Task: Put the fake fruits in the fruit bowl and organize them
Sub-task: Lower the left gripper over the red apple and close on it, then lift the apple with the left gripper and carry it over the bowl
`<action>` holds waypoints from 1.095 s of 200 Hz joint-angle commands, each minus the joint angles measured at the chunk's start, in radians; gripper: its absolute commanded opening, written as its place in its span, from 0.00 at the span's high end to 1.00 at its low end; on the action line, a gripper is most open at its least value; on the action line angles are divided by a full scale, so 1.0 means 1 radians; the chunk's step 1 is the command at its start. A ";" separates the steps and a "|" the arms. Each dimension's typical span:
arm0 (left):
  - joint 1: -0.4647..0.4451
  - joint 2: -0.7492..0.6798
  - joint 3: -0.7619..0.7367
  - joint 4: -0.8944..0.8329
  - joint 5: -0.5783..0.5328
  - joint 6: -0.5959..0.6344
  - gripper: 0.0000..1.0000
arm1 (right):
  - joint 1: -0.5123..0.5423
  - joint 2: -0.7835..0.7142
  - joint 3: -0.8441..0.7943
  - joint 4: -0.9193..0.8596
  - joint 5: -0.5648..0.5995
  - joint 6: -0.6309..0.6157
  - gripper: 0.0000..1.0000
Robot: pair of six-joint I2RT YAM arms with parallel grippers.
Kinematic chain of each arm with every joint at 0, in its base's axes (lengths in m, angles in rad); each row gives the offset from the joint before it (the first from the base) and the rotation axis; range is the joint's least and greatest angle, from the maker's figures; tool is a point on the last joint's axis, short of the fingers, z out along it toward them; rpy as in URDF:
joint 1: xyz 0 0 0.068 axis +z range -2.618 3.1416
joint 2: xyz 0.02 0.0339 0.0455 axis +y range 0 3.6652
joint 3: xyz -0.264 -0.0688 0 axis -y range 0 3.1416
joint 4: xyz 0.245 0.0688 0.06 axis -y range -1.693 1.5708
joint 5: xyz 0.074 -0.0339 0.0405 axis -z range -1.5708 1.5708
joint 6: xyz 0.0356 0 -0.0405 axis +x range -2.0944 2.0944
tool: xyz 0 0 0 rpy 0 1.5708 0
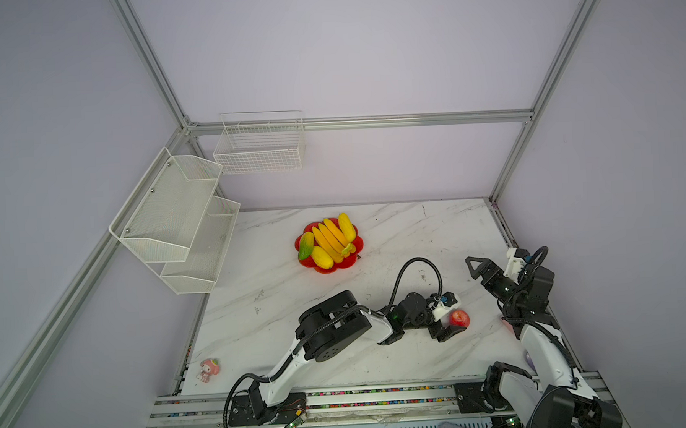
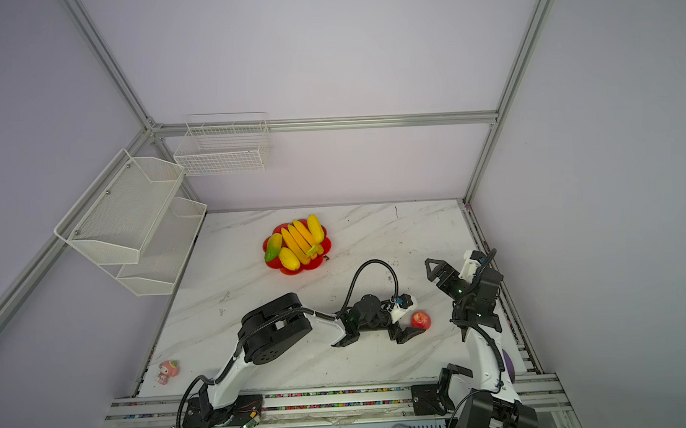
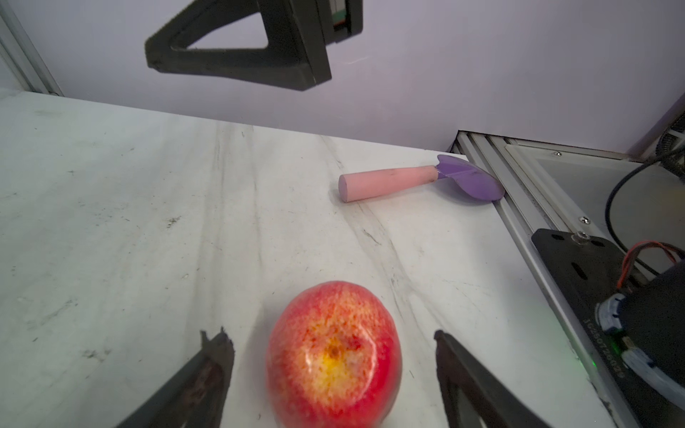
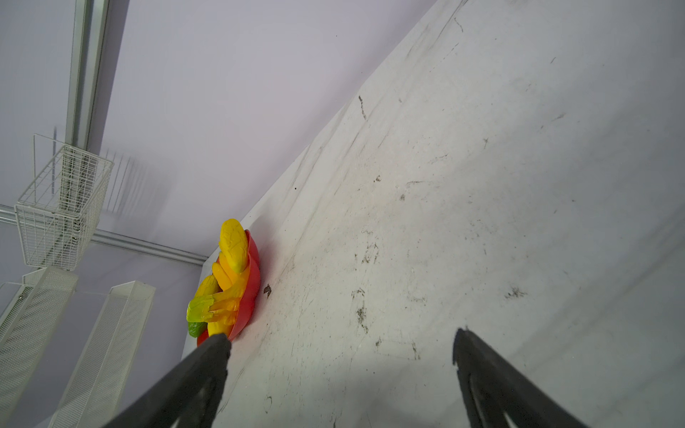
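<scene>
One red apple (image 3: 333,355) sits near the front of the table (image 3: 111,222). It is between the wide-apart fingers of the left gripper (image 3: 330,337), and they do not touch it. The right gripper (image 4: 341,337) is spread too and holds nothing. Farther back, the red flower bowl (image 1: 309,227) holds the bananas (image 1: 328,237), two yellow ovals (image 1: 346,226) and one yellow-green oval (image 1: 306,245). Only the left wrist view shows the whole pink-handled purple scoop (image 3: 419,179). Farthest back, white baskets (image 1: 259,147) hang on the walls.
</scene>
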State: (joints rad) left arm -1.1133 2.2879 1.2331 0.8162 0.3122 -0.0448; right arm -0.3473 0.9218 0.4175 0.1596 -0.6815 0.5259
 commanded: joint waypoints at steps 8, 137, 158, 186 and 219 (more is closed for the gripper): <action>-0.008 0.036 0.122 -0.034 0.011 -0.018 0.16 | -0.006 0.000 -0.011 0.009 -0.017 -0.016 0.03; 0.101 -0.405 -0.316 0.110 -0.215 -0.006 0.39 | 0.018 0.014 -0.005 0.095 -0.068 -0.012 0.03; 0.159 -0.604 -0.443 0.013 -0.281 0.037 0.39 | 0.161 0.035 0.031 0.124 0.002 -0.017 0.03; 0.215 -0.823 -0.466 -0.223 -0.532 0.063 0.40 | 0.443 0.125 0.108 0.191 0.176 -0.010 0.03; 0.329 -0.939 -0.433 -0.380 -0.669 0.034 0.40 | 0.659 0.324 0.236 0.251 0.210 -0.045 0.03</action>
State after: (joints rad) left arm -0.8566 1.3872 0.8112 0.6201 -0.1776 -0.0051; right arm 0.2035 1.1461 0.5686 0.3237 -0.5423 0.5114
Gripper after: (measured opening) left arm 0.607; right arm 0.973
